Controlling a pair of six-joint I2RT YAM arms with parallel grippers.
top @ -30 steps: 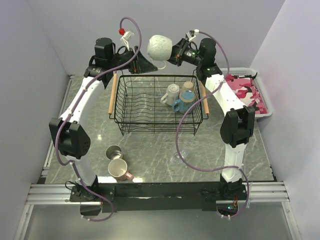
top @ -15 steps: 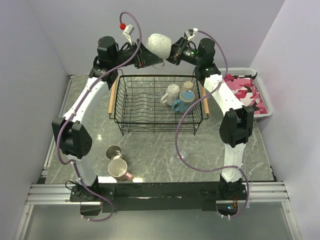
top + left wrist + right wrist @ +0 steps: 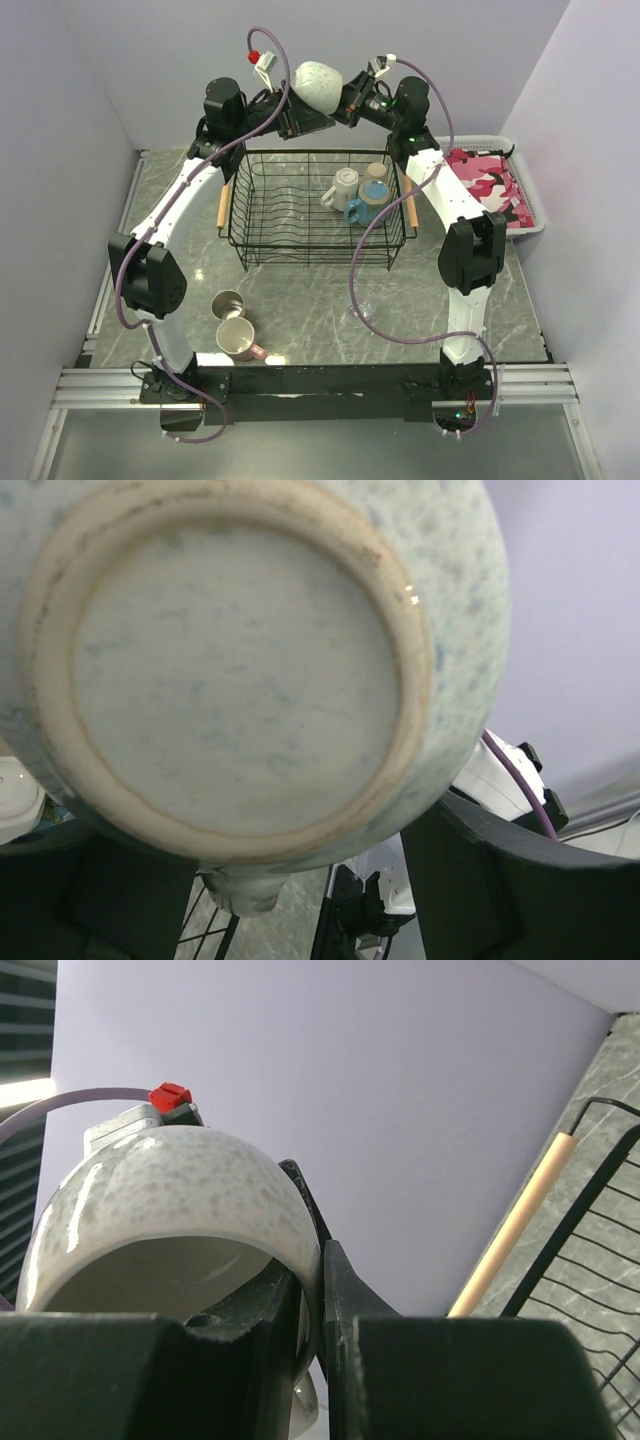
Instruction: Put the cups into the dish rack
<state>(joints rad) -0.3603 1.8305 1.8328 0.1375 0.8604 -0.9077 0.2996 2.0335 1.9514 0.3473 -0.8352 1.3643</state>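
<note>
A white speckled mug (image 3: 318, 85) hangs in the air above the far edge of the black wire dish rack (image 3: 300, 205). My right gripper (image 3: 345, 100) is shut on its rim, one finger inside and one outside the wall (image 3: 320, 1260). In the right wrist view the mug (image 3: 170, 1190) lies open toward the camera. My left gripper (image 3: 306, 112) is open, with its fingers either side of the mug's base (image 3: 240, 670). A white mug (image 3: 342, 187), a tan cup (image 3: 376, 172) and a blue mug (image 3: 365, 205) sit in the rack's right part.
A steel cup (image 3: 228, 303) and a pink mug (image 3: 238, 340) stand on the table near the left arm's base. A faint clear glass (image 3: 359, 311) stands in front of the rack. A white basket with pink camouflage cloth (image 3: 490, 185) sits at the right.
The right gripper has lifted the white mug slightly higher. The left gripper has moved right and up until its fingers stand around the mug's base.
</note>
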